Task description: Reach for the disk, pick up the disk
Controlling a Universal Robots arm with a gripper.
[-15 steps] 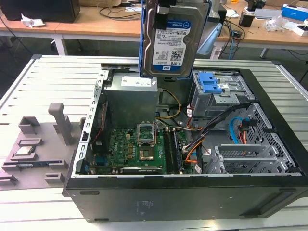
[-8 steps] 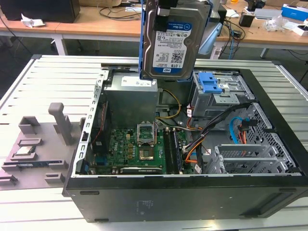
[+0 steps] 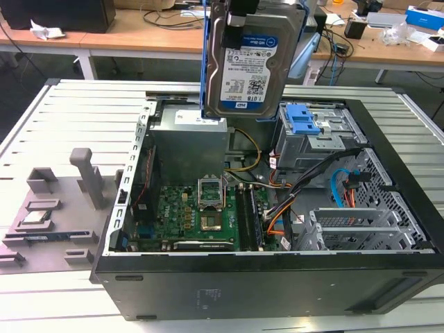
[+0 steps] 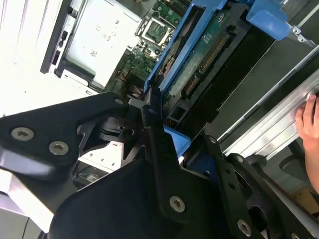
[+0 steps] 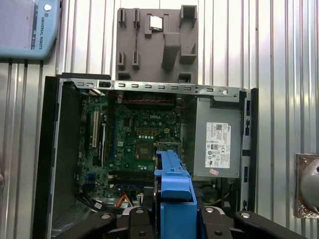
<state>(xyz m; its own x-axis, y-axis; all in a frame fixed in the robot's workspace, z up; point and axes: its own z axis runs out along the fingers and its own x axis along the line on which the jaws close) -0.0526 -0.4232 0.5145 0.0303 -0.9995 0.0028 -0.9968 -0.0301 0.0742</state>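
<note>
Above open case point(image 3: 277, 284), exterior view: disk point(image 3: 253, 66) hangs upright, label toward camera, clear of drive cage point(image 3: 312, 135). End effector point(image 3: 238, 12) pinches its top edge. Case sits on slatted surface point(image 3: 69, 111); grey fixture point(image 3: 76, 232) with chip point(image 3: 35, 217) at exterior view's left.
Second wrist view: end effector point(image 4: 152, 112) pressed onto disk point(image 4: 199, 59) at blue rail; person's hand point(image 4: 309, 132) rests on surface.
First wrist view: disk point(image 5: 174, 191) edge-on over motherboard point(image 5: 134, 134).
</note>
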